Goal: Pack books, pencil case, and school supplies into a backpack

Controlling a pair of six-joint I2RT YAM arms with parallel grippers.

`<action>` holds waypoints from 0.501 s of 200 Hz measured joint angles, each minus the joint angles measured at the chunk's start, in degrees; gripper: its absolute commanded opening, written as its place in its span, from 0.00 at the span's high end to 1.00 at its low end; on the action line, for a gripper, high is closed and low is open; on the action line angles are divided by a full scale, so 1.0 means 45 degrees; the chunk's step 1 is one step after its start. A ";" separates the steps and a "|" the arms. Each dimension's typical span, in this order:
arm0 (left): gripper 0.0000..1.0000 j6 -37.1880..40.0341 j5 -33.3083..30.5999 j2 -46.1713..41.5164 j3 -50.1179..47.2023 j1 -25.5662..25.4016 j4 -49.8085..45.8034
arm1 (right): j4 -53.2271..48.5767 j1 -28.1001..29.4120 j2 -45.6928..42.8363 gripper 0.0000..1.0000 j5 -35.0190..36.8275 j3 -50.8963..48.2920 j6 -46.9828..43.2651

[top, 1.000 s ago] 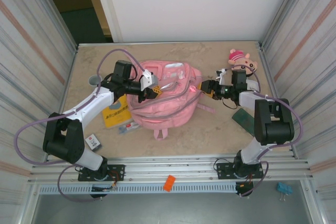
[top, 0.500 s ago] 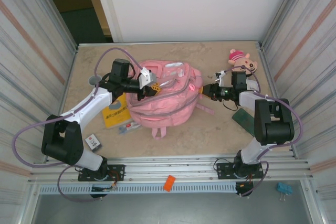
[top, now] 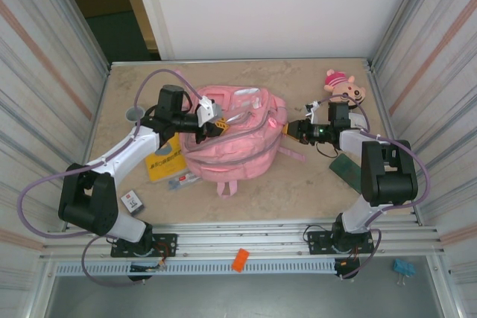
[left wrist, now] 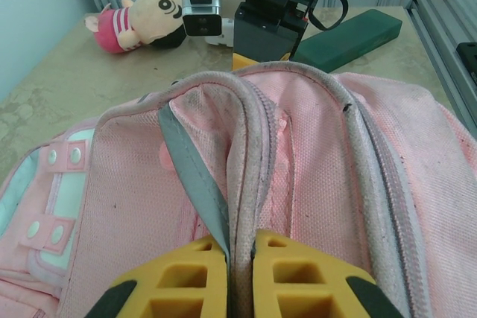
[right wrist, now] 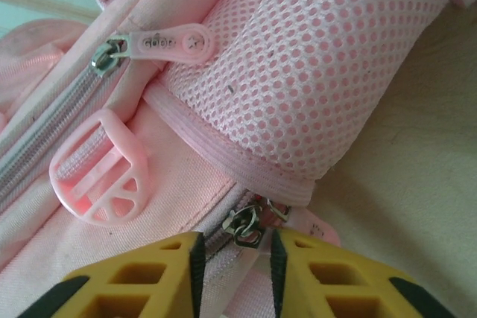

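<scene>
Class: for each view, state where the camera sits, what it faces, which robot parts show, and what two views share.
Top external: high behind the robot, looking down on the table; left gripper, right gripper.
Left wrist: looks across the backpack toward the right gripper; own fingers.
Right wrist: close on a zip pull; own fingers.
Top and left wrist share the plush toy.

Lab robot cell: aluminium frame (top: 223, 247), corrugated walls (top: 45, 72).
</scene>
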 measured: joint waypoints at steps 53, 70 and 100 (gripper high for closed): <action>1.00 -0.0053 0.0053 -0.0024 0.0000 0.0000 0.0024 | -0.0087 0.0000 0.0146 0.56 0.0083 0.0141 -0.0117; 1.00 -0.0058 0.0087 -0.0034 0.0000 0.0000 0.0024 | -0.0029 0.0000 0.0306 0.55 0.0073 0.0233 -0.0107; 1.00 -0.0063 0.0112 -0.0049 0.0000 0.0000 0.0024 | 0.0335 0.0010 0.0588 0.52 -0.0243 0.0243 0.0126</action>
